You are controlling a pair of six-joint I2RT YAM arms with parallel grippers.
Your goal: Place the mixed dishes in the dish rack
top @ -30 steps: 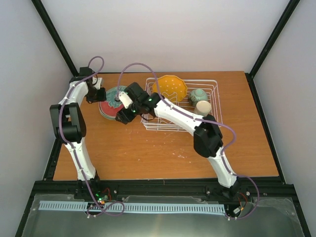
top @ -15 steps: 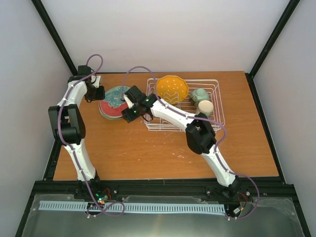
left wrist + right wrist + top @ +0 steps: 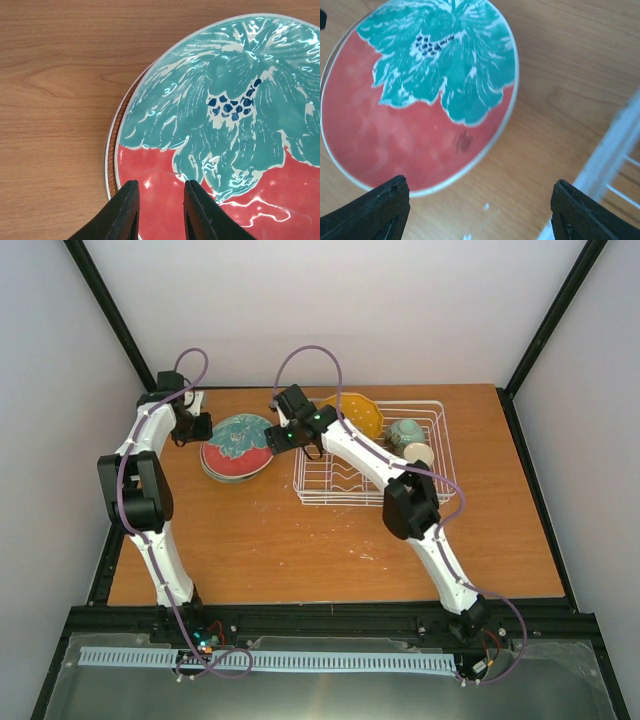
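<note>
Only the right arm has swung back toward the rack (image 3: 430, 480). Left of the rack, the left pincer (image 3: 160, 189), narrowly parted, hangs over the left rim of the red-and-teal plate (image 3: 238, 445). The plate is glazed, slippery and breakable, and probably stacked on another, so pinch its rim. Nearer the rack, the right pincer (image 3: 480, 189) gapes wide, empty.

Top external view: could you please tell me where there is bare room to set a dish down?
Free: the whole near half of the table, and the dish rack's near-left rows. Crowded: the rack's far and right sides, holding orange plate, teal bowl and mug.
</note>
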